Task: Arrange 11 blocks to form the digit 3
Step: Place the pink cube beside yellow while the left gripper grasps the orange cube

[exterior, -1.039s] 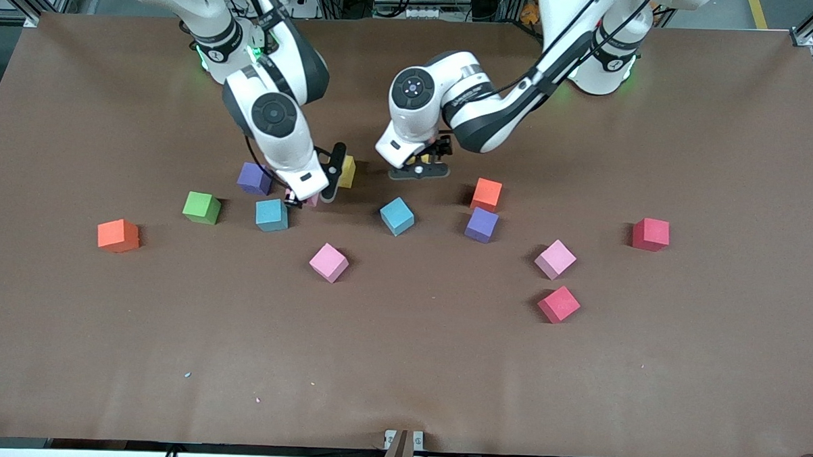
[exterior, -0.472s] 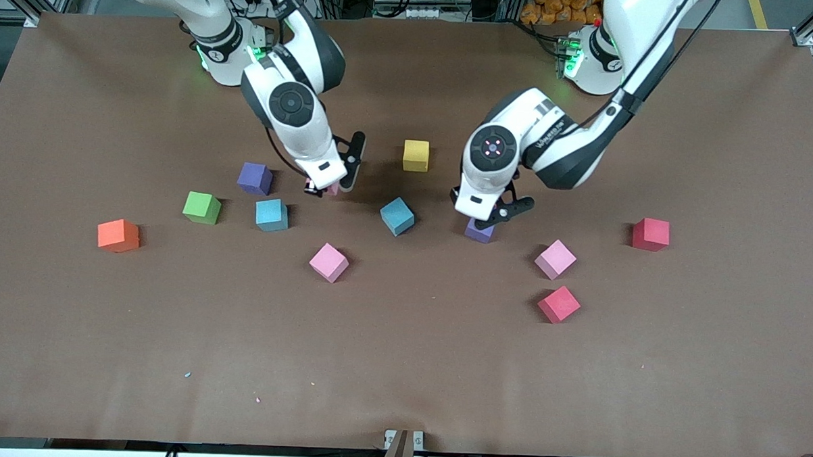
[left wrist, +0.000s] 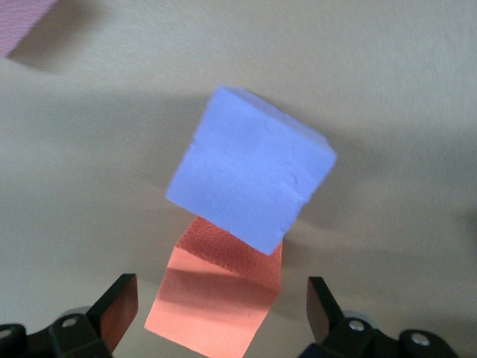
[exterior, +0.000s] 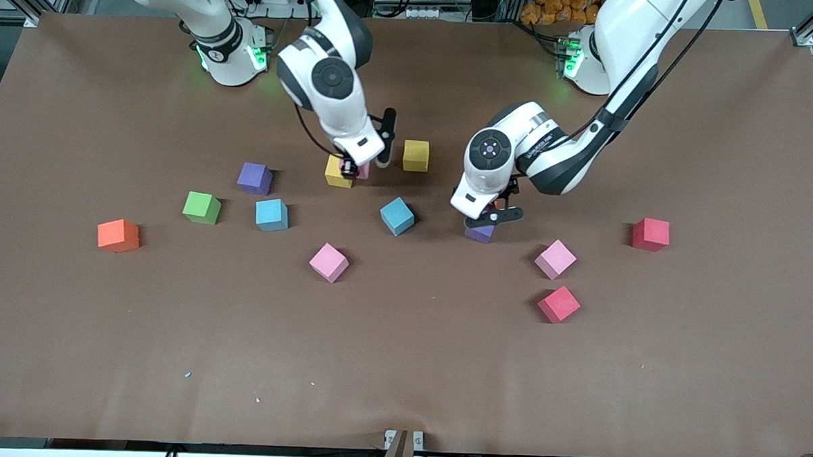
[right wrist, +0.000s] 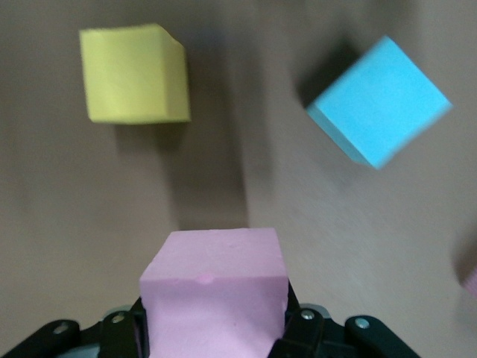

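Two grippers are at work: the right gripper carries a pink block clamped between its fingers, over the table beside a yellow block and near a second yellow one. The left gripper hangs with fingers spread wide over a purple block and the orange block touching it. Scattered apart lie blue blocks, pink blocks, red blocks and a green cube; no digit 3 stands yet.

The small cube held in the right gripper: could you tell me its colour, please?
Pink; the small matte cube sits between the right gripper fingers, clearest in the right wrist view.
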### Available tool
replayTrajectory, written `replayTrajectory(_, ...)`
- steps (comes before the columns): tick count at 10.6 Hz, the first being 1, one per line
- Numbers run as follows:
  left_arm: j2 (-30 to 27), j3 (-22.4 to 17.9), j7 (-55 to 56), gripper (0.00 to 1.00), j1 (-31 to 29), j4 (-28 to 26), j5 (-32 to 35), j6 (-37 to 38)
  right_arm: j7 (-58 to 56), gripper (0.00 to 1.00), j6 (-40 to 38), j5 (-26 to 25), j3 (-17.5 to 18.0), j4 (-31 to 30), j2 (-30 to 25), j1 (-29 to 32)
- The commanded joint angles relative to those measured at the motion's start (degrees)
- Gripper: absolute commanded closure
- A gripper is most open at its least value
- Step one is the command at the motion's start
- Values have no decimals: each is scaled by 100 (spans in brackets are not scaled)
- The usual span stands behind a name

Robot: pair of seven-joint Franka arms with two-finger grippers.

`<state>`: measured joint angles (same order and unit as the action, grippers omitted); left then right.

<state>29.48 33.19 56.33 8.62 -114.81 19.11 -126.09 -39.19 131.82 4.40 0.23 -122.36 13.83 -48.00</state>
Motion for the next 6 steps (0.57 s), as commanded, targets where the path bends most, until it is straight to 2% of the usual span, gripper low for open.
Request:
replayTrajectory(1,-240,64,-745,0,-45,-296,146,-117,568,100,273,61,-49,-16,189,-559)
replayTrajectory(4,-214,117,-1165,0,-45,-349,155,-109,886,100,546,70,-31,-34,453,-675)
replayTrajectory(6,-206,117,-1817,7,-79,-393,155,-109,957,100,783,70,-31,-25,594,-772)
